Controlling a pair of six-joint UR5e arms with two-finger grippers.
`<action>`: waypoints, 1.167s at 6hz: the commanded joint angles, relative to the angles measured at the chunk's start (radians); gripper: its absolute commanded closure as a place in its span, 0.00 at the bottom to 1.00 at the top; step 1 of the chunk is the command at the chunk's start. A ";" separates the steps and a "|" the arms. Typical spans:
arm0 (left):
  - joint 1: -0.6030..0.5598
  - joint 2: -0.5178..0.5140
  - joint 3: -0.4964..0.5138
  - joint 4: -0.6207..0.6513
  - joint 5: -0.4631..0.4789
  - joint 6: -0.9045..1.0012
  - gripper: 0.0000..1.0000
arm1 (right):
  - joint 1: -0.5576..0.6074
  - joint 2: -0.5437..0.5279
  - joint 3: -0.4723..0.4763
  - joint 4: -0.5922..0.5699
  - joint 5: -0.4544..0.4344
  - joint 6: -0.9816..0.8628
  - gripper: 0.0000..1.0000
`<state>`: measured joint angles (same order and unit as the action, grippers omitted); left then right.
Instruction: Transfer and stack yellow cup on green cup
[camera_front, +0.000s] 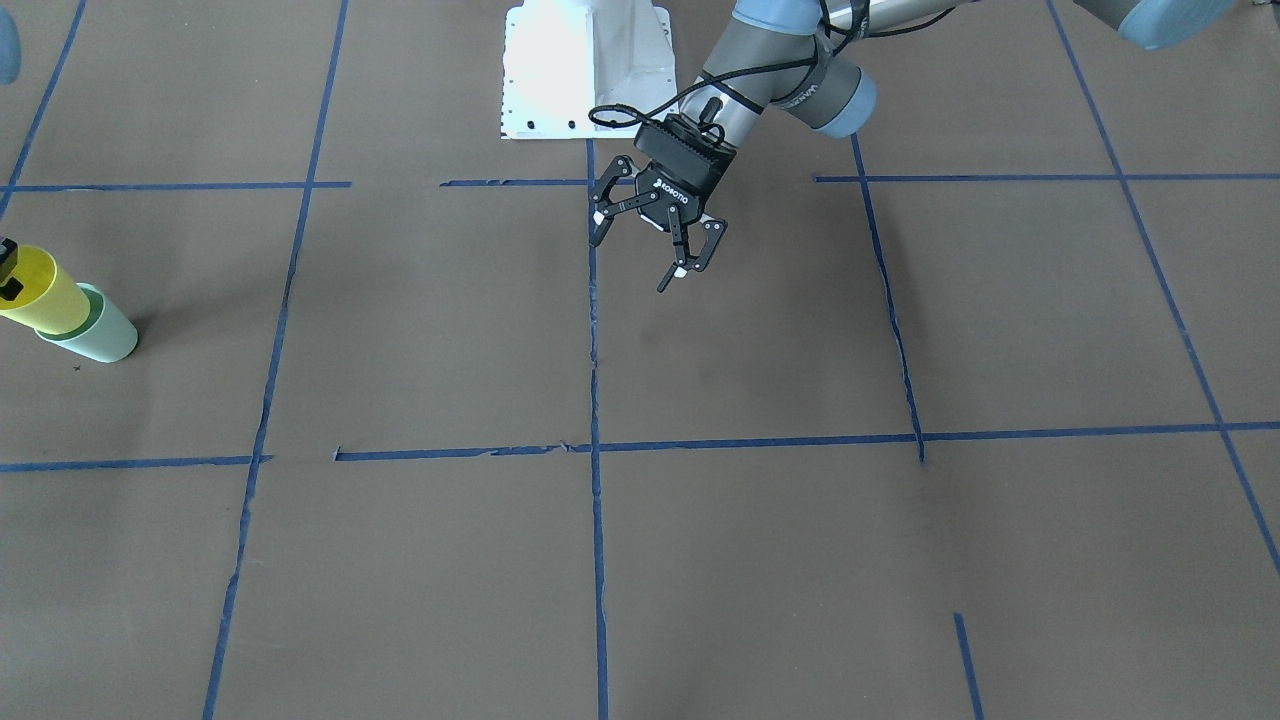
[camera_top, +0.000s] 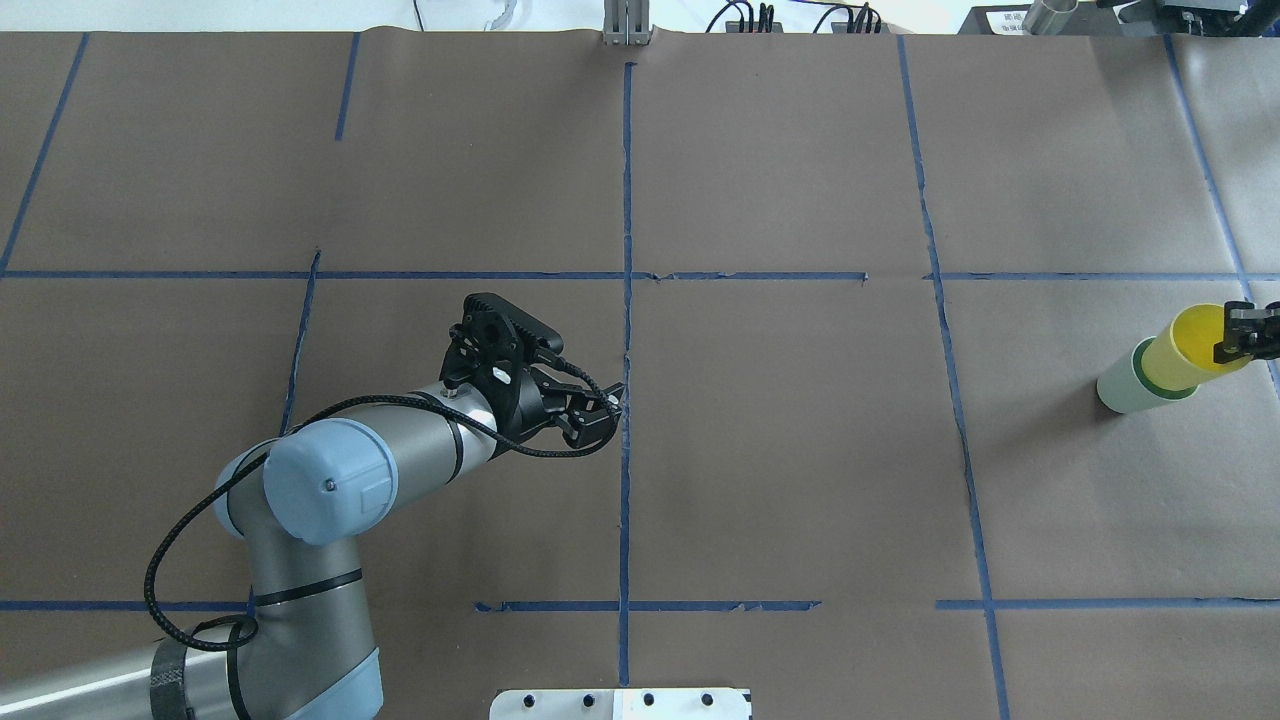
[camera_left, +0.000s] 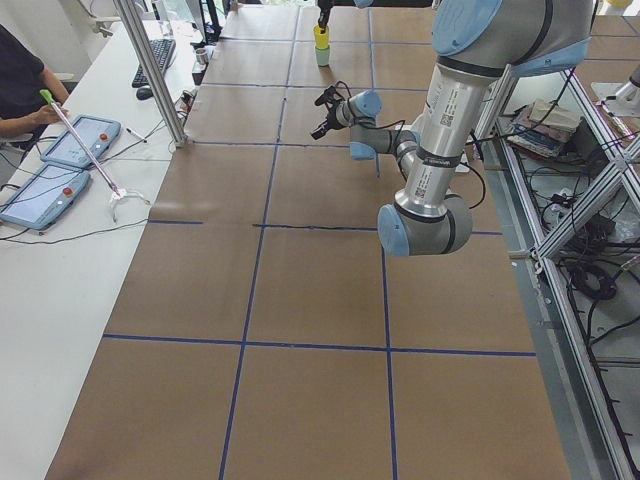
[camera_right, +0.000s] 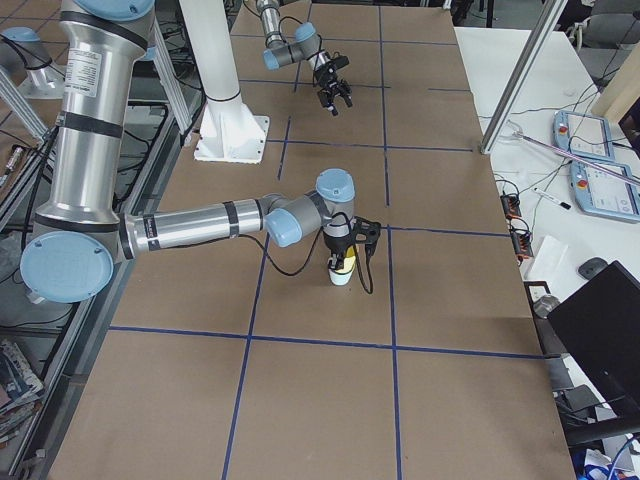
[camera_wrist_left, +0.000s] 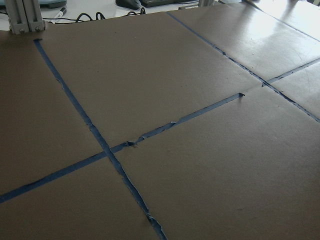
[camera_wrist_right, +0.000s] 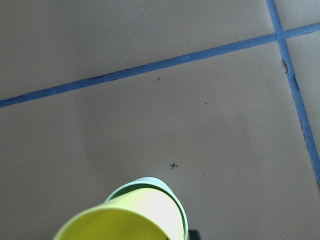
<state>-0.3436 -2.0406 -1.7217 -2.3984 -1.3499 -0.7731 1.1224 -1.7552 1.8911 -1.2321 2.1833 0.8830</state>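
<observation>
The yellow cup (camera_top: 1190, 355) sits partly inside the green cup (camera_top: 1125, 385) at the table's far right, with about half its length showing above it. My right gripper (camera_top: 1242, 338) is shut on the yellow cup's rim; only its fingertips show at the view's edge. In the front-facing view the yellow cup (camera_front: 40, 295) and the green cup (camera_front: 100, 335) are at the left edge. The right wrist view shows the yellow cup (camera_wrist_right: 125, 220) in the green cup's rim (camera_wrist_right: 152, 184). My left gripper (camera_front: 645, 258) is open and empty, hovering above the table's middle.
The table (camera_top: 780, 450) is covered in brown paper with a grid of blue tape lines. The white robot base plate (camera_front: 585, 70) stands at the robot's edge. Operators' tablets (camera_left: 60, 160) lie on a side table beyond the far edge.
</observation>
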 joint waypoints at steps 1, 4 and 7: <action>-0.003 0.002 0.002 0.002 0.000 0.002 0.00 | -0.001 0.003 -0.009 0.003 0.006 -0.006 0.00; -0.209 0.036 -0.002 0.402 -0.232 0.018 0.00 | 0.159 0.006 0.000 0.000 0.134 -0.086 0.00; -0.591 0.072 0.005 0.705 -0.617 0.268 0.01 | 0.414 0.036 -0.163 -0.012 0.222 -0.533 0.00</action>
<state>-0.8088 -1.9822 -1.7160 -1.7982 -1.8373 -0.6406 1.4706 -1.7273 1.7904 -1.2428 2.3924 0.5137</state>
